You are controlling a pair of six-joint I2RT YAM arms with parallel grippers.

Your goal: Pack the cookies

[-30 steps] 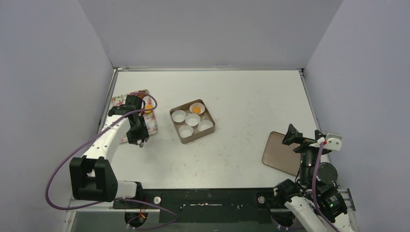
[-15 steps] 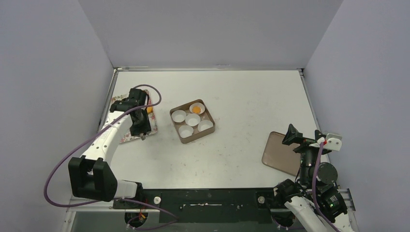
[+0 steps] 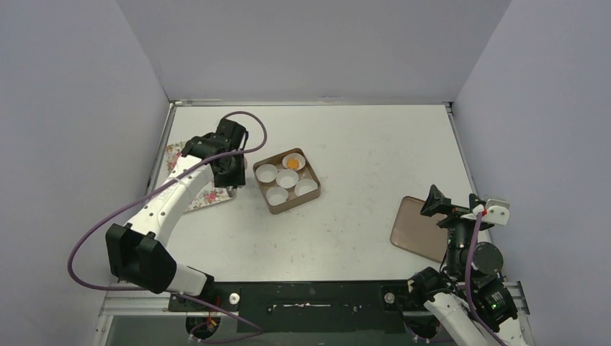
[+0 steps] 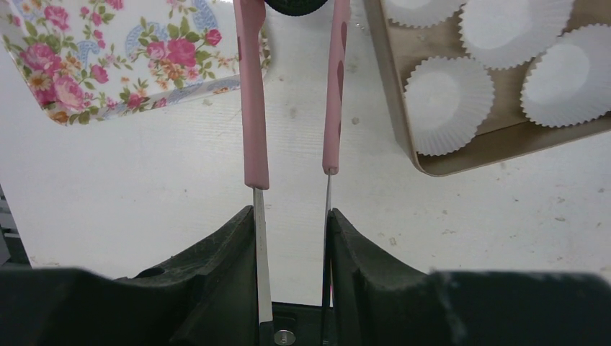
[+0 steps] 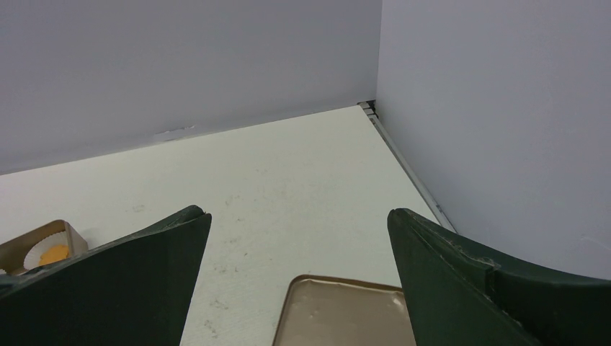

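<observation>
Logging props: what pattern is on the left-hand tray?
The tray has pink roses on white, clearest in the left wrist view.

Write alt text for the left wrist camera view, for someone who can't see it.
The left gripper holds pink-sleeved metal tongs pointing away over a white table, with a dark round piece between their tips, cut off by the frame's top. A flower-patterned tray lies at upper left, and a brown cardboard box of empty white paper cups at upper right.

Overhead view, two wrist views; brown box (image 3: 296, 203) common to all.
</observation>
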